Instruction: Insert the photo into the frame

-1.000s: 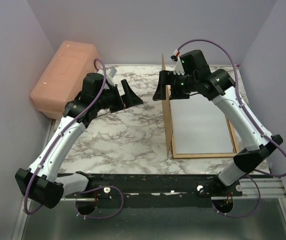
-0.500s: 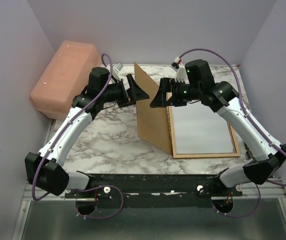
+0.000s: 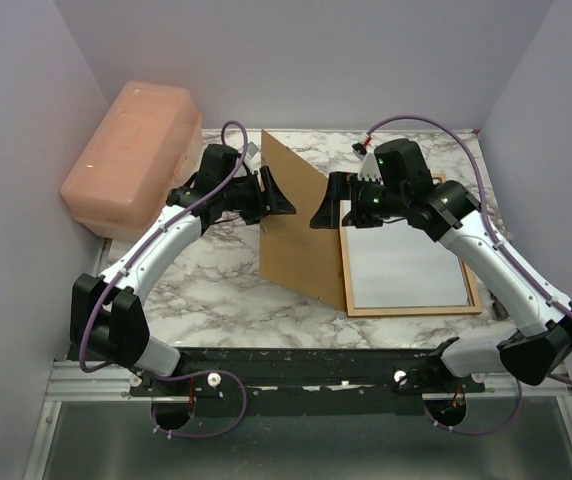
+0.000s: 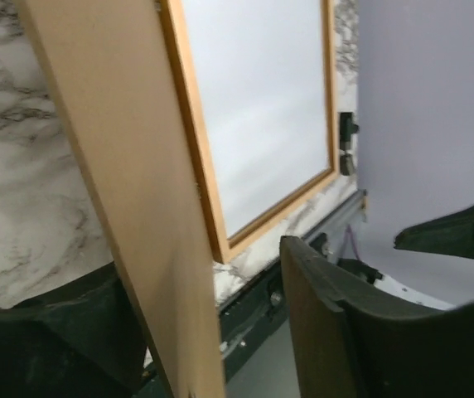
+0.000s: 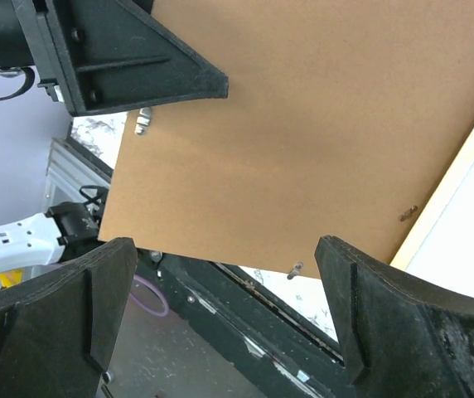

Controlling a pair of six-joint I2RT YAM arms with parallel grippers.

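I see pale lilac walls (image 3: 316, 60) closing my white marble-patterned table (image 3: 226, 280) on three sides, soft even light, and a black rail (image 3: 306, 360) along its near edge.

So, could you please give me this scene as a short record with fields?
backing board: tilted up, lower edge along the frame's left rail, leaning left
frame: flat on the marble table, right of centre; its inside shows only a plain pale surface
photo: no print can be made out
left pincer: straddles the board's raised edge, with a gap at one finger
right pincer: open, facing the board's other face, no contact visible
pink box: far left corner
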